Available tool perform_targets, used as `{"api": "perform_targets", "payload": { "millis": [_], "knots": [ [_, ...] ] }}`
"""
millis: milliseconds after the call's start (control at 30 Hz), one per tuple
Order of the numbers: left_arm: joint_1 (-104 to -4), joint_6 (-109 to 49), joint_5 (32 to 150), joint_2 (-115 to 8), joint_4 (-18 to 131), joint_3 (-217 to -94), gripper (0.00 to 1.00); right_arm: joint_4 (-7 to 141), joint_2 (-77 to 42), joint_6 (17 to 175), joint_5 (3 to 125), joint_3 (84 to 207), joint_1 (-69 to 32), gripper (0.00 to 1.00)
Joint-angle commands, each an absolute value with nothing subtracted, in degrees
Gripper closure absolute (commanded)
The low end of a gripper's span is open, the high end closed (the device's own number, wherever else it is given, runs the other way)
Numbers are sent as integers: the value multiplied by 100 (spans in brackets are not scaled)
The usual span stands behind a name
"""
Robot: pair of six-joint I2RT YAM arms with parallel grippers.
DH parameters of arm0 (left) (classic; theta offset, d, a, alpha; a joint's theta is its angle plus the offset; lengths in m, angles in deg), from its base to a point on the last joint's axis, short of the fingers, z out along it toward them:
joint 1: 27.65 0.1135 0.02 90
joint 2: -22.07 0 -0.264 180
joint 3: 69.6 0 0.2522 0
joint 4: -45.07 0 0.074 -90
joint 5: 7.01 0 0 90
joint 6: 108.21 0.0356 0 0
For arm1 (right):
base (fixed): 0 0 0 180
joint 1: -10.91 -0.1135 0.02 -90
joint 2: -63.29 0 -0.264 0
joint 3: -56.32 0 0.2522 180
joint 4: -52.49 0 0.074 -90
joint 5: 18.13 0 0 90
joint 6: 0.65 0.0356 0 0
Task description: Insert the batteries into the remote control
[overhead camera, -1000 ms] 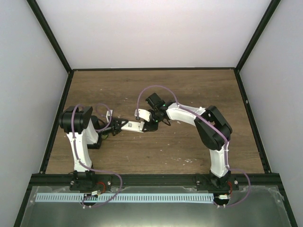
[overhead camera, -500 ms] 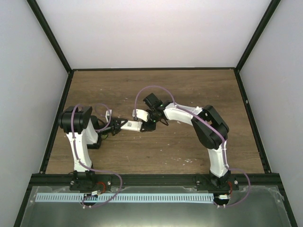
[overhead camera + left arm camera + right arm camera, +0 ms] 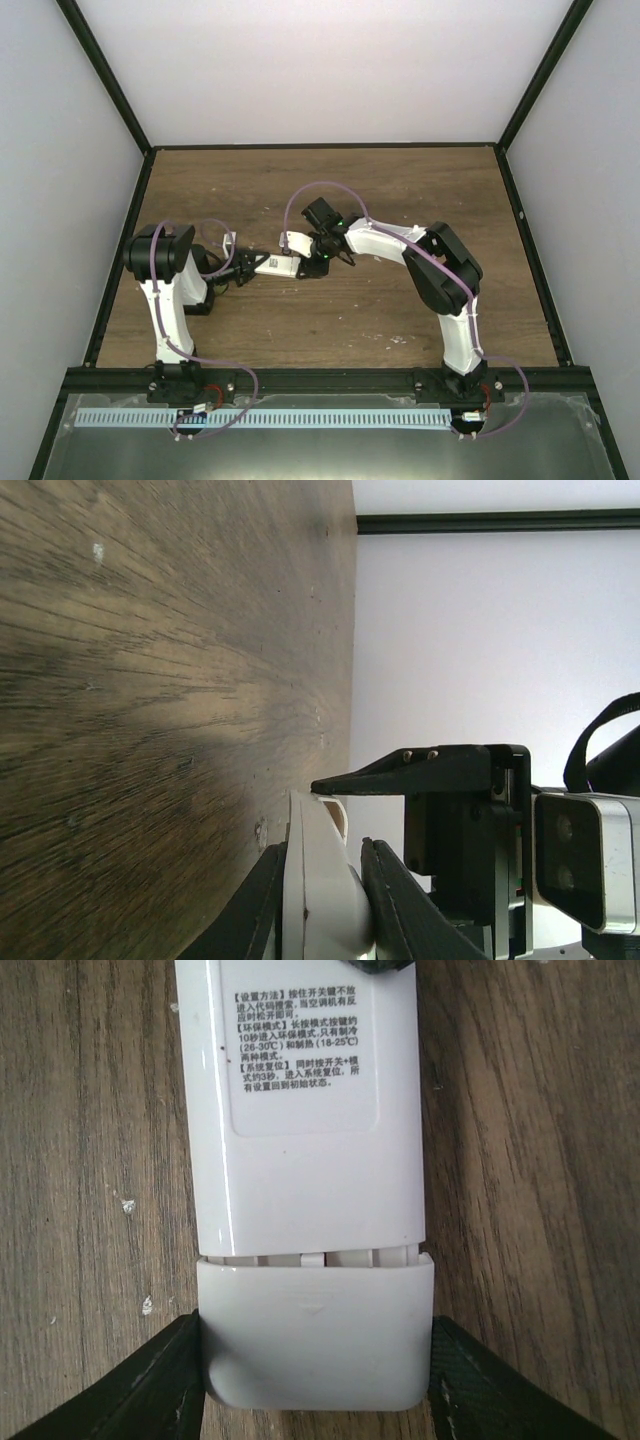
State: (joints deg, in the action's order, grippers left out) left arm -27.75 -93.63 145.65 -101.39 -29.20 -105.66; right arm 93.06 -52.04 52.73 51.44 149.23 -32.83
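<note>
Where the two arms meet, left of the middle of the tabletop [image 3: 400,200], the remote control [image 3: 305,1190] lies lengthwise between them with its back face up. A printed label [image 3: 303,1055] with small dark text sits on that face. At the end of the body nearer the right arm, the cover [image 3: 315,1340] is not fully seated on the battery bay. A thin seam with small tabs shows between the cover and the body.

The right end effector [image 3: 315,1325] is closed on the cover. Its two dark fingers [image 3: 150,1390] press against the cover's two opposite side edges, one on each side. The left wrist view shows one of these fingers with its tip touching the end of the remote.

The left end effector [image 3: 323,855] pinches the opposite end of the remote. Its fingers [image 3: 400,910] are pressed against the two broad faces, so that the white body shows edge-on between them. The remote lies flat and close to the wood surface. Whether it touches the surface cannot be told.

From above, the left arm reaches in from the left and the right arm from the right. Both end effectors sit in line with the remote. The wood around the remote carries a few pale specks [image 3: 128,1205].
</note>
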Motion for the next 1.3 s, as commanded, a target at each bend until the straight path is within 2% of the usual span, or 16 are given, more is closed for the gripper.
{"api": "perform_targets", "payload": {
  "millis": [0,400,867,1267],
  "knots": [
    [-2716,-9228,14421,-10423,-3082,-10480,100,9294,-5382,5269,5333,15085,-3339,45],
    [-2718,-9294,14405,-10462,-3193,-10480,100,9260,-5215,5244,5393,15213,-3330,38],
    [-2716,-9353,14373,-10513,-3293,-10470,100,9292,-5027,5225,5197,15313,-3249,25],
    [-2718,-9353,14358,-10523,-3293,-10465,100,9304,-4880,5182,5141,15193,-3242,23]
  ]
}}
